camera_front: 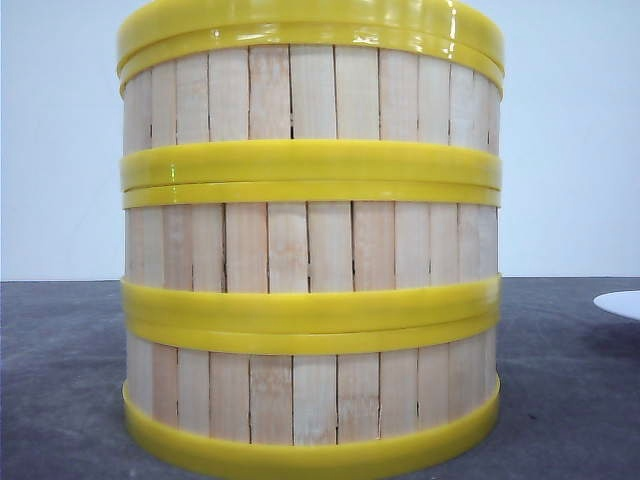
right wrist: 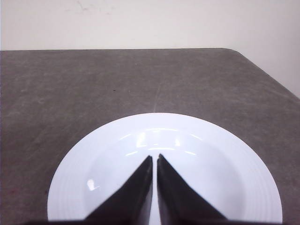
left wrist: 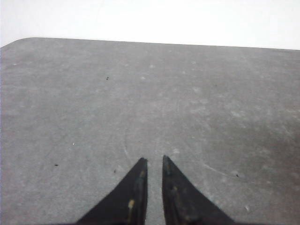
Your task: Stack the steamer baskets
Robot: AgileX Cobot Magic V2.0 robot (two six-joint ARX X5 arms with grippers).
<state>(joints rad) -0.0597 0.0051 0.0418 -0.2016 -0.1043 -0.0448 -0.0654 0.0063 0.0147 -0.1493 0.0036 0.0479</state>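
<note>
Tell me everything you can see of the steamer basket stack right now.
The stack of three round steamer baskets stands upright on the dark grey table, filling the front view. The walls are pale vertical wooden slats; thick glossy yellow rims meet squarely at both joins. Neither tool touches it. A white plate's edge lies apart, to its right.

Front camera sits low, close against the steamer baskets (camera_front: 310,250); wrist cameras face table (left wrist: 140,93).

- Table (camera_front: 60,380): dark grey, mottled top with a rounded corner, scattered with small specks and faint scratches.
- Plate (right wrist: 243,173): white, round and glossy, with a wide rim, lying flat on the table towards its right side.
- Wall (camera_front: 570,140): plain and pale, behind the table.
</note>
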